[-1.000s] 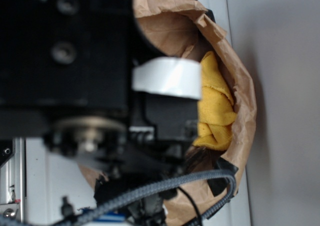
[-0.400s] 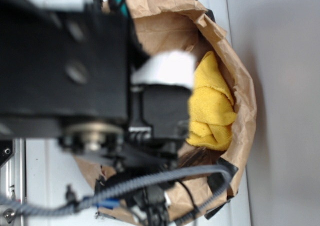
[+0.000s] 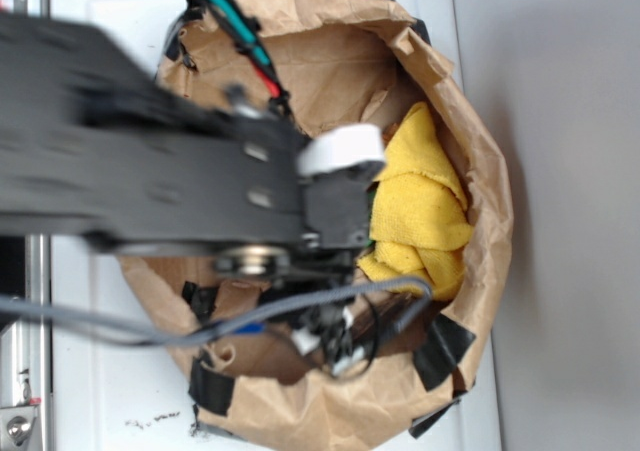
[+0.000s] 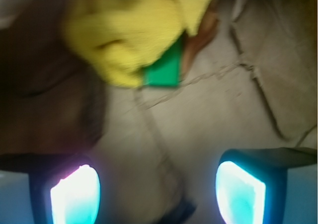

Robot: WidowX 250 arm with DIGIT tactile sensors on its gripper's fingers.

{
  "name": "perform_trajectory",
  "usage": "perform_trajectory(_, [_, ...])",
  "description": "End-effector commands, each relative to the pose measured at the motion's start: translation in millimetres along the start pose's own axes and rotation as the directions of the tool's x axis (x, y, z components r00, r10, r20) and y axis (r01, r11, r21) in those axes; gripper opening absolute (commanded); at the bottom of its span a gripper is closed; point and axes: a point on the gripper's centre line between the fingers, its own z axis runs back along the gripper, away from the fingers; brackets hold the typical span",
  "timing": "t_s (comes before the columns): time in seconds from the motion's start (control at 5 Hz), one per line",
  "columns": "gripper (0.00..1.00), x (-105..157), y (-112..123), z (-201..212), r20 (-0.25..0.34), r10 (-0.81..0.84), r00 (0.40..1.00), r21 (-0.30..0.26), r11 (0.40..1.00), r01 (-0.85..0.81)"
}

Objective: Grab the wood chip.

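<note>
In the wrist view my gripper (image 4: 159,186) is open, its two glowing fingertips (image 4: 74,194) wide apart with only the paper floor between them. A dark brown blurred slab (image 4: 49,100), seemingly the wood chip, lies ahead and left of the left finger, partly under the yellow cloth (image 4: 124,25). The green block (image 4: 164,71) pokes out from under the cloth, with the thinner orange-brown piece (image 4: 201,37) beside it. In the exterior view my arm (image 3: 150,171) covers the gripper and the chip.
Everything lies inside a brown paper bag rolled down into a bowl (image 3: 480,171) with black tape patches (image 3: 440,349). The yellow cloth (image 3: 425,206) fills its right side. Cables (image 3: 330,336) hang over the bag's lower part. The paper floor (image 4: 223,114) is creased.
My arm has moved away from the camera and down into the bag, so it looks smaller. More of the bag's rim and left side shows now.
</note>
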Motion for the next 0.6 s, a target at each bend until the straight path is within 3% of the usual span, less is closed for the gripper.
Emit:
perform_trajectory(0.0, [1.00,37,-38,-39,0.033,0.019,0.999,0.038,0.999,-0.020])
perform_trajectory(0.2, [1.00,27,-54,-38,0.013,-0.034,0.999,-0.059,0.998,0.035])
perform_trajectory(0.4, [1.00,22,-53,-20,-0.015,-0.072,0.997,-0.134,0.989,0.069])
